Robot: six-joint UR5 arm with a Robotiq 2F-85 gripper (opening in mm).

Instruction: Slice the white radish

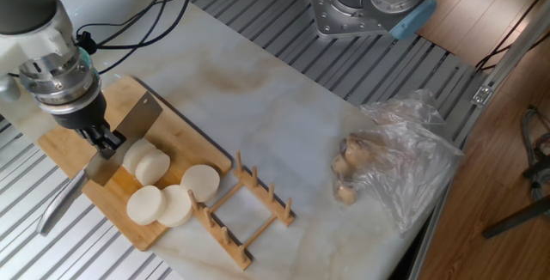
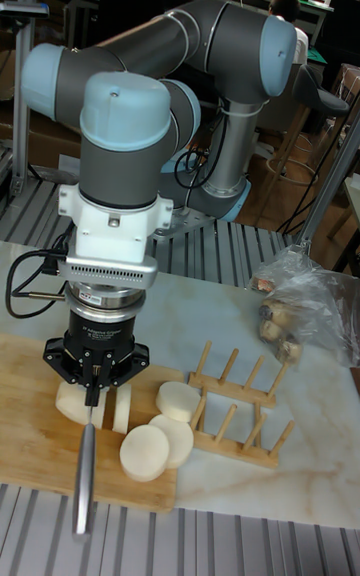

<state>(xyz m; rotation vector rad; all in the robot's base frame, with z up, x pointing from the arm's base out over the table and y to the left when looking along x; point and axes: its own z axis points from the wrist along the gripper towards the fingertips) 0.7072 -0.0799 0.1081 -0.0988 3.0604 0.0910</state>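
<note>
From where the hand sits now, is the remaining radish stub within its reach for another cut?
Probably yes. The hand, shut on the knife, hangs right beside the radish stub on the cutting board; nothing stands between them.

Radish (image 1: 146, 164): smooth, matt, creamy white. Board (image 1: 60, 147): pale wood, visible grain. Knife (image 1: 129, 134): dull grey metal blade. Rack (image 1: 249, 207): bare wood dowels. Desk (image 1: 275, 117): glossy marble-look surface. Bag (image 1: 412, 155): clear crinkled plastic.
</note>
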